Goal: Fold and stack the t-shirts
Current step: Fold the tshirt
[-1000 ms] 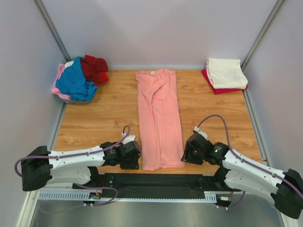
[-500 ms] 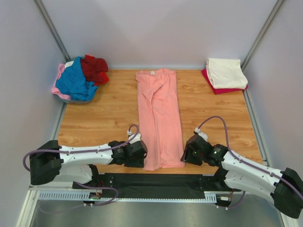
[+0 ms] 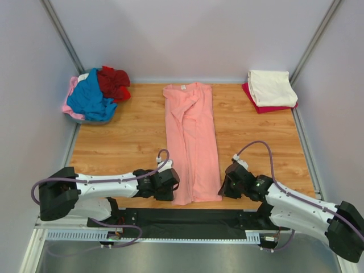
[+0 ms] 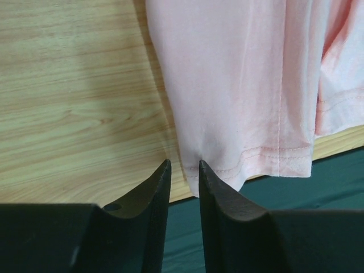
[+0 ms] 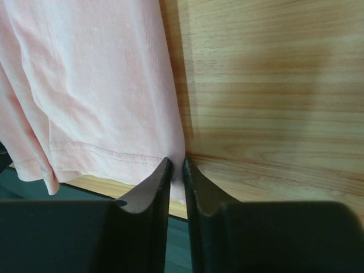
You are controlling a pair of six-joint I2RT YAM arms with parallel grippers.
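Note:
The salmon-pink t-shirt (image 3: 192,136) lies folded into a long narrow strip down the middle of the table, collar at the far end. My left gripper (image 3: 170,191) is at its near left hem corner. In the left wrist view (image 4: 183,165) its fingers are nearly together with the puckered corner of the shirt (image 4: 239,85) between the tips. My right gripper (image 3: 223,187) is at the near right hem corner. In the right wrist view (image 5: 177,162) it is shut on the shirt's edge (image 5: 96,85).
A heap of blue (image 3: 88,98), dark red (image 3: 114,83) and pale pink (image 3: 70,94) shirts sits at the back left. A folded cream shirt (image 3: 272,86) lies on a folded red one (image 3: 257,106) at the back right. A dark green mat (image 3: 187,216) runs along the near edge.
My left gripper has moved right to the shirt's near left hem corner. The right gripper has edged slightly closer to the right corner. The shirt has not moved.

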